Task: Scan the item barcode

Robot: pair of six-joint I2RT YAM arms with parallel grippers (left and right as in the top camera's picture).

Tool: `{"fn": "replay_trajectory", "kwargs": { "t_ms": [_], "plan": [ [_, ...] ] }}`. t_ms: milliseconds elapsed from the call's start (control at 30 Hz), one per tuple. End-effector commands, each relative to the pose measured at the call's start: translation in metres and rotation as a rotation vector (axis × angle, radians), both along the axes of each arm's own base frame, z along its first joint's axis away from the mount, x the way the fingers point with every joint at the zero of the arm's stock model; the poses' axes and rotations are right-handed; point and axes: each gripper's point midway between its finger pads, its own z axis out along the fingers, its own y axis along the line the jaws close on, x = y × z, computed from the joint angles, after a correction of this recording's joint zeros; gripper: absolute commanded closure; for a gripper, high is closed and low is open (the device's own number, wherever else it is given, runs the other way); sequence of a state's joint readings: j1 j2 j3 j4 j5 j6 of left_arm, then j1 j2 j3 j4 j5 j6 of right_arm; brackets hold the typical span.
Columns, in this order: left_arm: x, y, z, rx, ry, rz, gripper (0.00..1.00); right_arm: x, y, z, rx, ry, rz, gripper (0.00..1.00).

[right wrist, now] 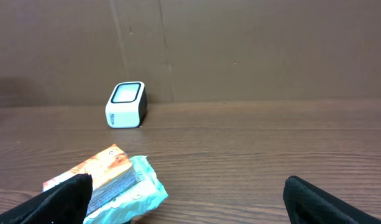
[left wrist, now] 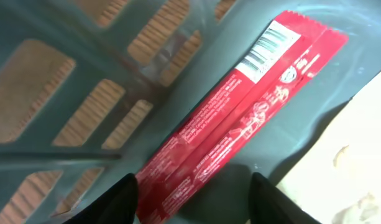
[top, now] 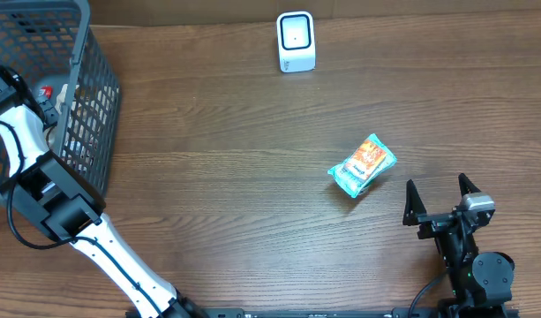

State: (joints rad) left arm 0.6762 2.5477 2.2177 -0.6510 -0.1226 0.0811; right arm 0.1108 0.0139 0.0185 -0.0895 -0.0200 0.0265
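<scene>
A long red packet (left wrist: 240, 118) lies flat on the basket's floor, with a white barcode patch (left wrist: 268, 48) at its far end. My left gripper (left wrist: 193, 182) hangs over the packet's near end. Its jaws stand apart: the left finger (left wrist: 119, 199) touches the packet's edge and the right finger (left wrist: 271, 202) is clear of it. From overhead, the left gripper (top: 42, 95) is inside the basket (top: 98, 115). A teal and orange packet (top: 363, 165) lies on the table. My right gripper (top: 437, 190) is open just short of the teal and orange packet (right wrist: 109, 180). The white scanner (top: 296, 41) stands at the back.
The grey mesh basket fills the far left corner, and its slotted wall (left wrist: 66, 124) is close on the left gripper's left. A cream-coloured item (left wrist: 355, 162) lies beside the red packet. The scanner (right wrist: 125, 104) stands before a brown back wall.
</scene>
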Motion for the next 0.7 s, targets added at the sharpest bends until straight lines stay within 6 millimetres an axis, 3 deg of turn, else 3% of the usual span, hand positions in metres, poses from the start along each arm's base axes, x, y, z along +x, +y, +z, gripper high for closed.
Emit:
{"fn": "replay_trajectory", "kwargs": {
  "t_ms": [0, 100, 267, 433, 467, 567, 667],
  "plan": [
    [-0.026, -0.04, -0.109, -0.207, 0.163, -0.056, 0.66, 0.0, -0.001, -0.001, 0.0, -0.006, -0.006, 0.0],
    [-0.023, -0.058, -0.111, -0.279, 0.155, -0.091, 0.77, 0.0, -0.001, -0.001, 0.0, -0.006, -0.006, 0.0],
    [-0.016, -0.08, -0.102, -0.317, 0.164, -0.111, 0.78, 0.0, -0.001, -0.001, 0.0, -0.006, -0.006, 0.0],
    [-0.016, -0.088, -0.099, -0.304, 0.184, -0.006, 0.82, 0.0, -0.001, -0.001, 0.0, -0.006, -0.006, 0.0],
    [-0.02, -0.089, -0.1, -0.293, 0.206, 0.035, 0.81, 0.0, -0.001, -0.001, 0.0, -0.006, -0.006, 0.0],
    [-0.021, -0.091, -0.101, -0.274, 0.234, 0.017, 0.62, 0.0, -0.001, -0.001, 0.0, -0.006, -0.006, 0.0],
    [-0.021, -0.093, -0.101, -0.268, 0.248, -0.015, 0.59, 0.0, -0.001, -0.001, 0.0, -0.006, -0.006, 0.0]
  ]
}}
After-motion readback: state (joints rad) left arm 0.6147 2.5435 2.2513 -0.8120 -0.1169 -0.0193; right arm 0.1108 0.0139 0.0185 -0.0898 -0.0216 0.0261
